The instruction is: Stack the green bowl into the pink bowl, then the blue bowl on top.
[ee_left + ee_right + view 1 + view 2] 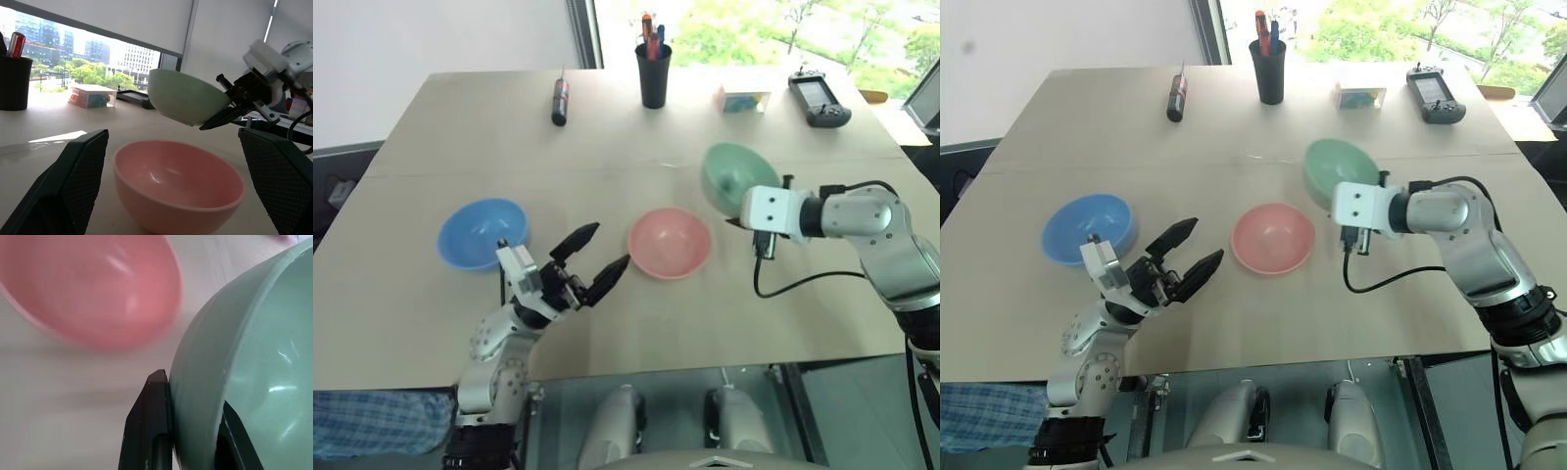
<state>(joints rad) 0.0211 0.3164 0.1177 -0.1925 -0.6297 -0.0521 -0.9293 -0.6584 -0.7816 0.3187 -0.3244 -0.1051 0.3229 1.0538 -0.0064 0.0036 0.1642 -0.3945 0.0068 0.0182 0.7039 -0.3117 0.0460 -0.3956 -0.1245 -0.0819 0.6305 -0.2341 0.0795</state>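
Three bowls in front of the black pen cup (654, 73): one green bowl (732, 176), one pink bowl (670, 242), one blue bowl (481, 232). One marker (560, 101), one small box (744, 100), one controller (818, 99) beside it.

Both arms are silver-grey metal with rounded joint housings and a boxy white block at each wrist. Left gripper (590, 262) has two black pointed fingers (73, 181) with a fine mesh-textured face. A black cable loops off the right wrist, probably a camera lead.

Your path over the pink bowl (670, 242) lies open, bare table (773, 323) around it. The left gripper (590, 260) stands just beside it; the pen cup (653, 70) stands well apart.
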